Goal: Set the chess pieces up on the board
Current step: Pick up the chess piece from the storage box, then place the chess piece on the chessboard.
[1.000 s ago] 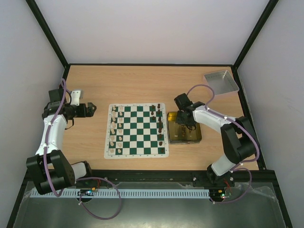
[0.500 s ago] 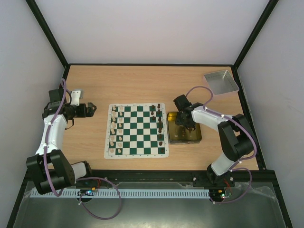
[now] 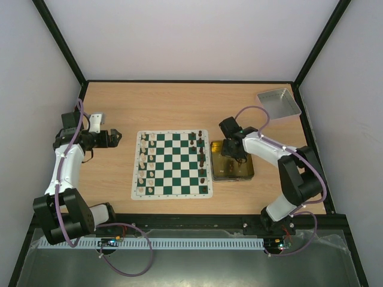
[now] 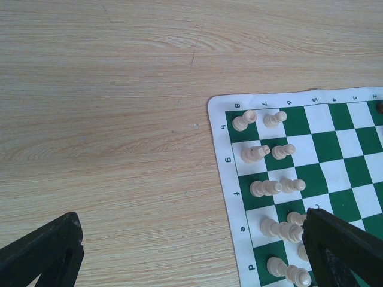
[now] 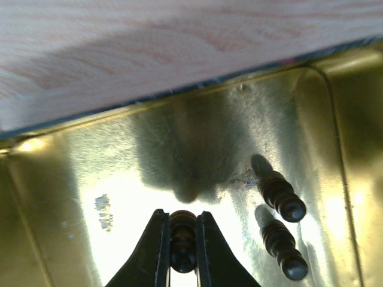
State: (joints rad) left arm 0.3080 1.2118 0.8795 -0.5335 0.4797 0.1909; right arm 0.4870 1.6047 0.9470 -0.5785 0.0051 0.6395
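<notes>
The green and white board (image 3: 172,165) lies mid-table. Cream pieces (image 3: 145,162) stand in two columns along its left side, also seen in the left wrist view (image 4: 266,188). Dark brown pieces (image 3: 201,156) stand along its right side. My right gripper (image 3: 232,154) is over the gold tray (image 3: 248,174); in the right wrist view it (image 5: 181,222) is shut on a dark brown piece (image 5: 183,239) held above the tray floor. Two more dark pieces (image 5: 278,194) stand in the tray (image 5: 72,179). My left gripper (image 3: 116,137) is open and empty, left of the board (image 4: 359,149).
A grey metal tray (image 3: 279,103) sits at the back right corner. Black frame posts and white walls close in the table at the left, back and right.
The right gripper has shifted slightly over the gold tray, its arm moving a little to the right. The left arm has not moved.
</notes>
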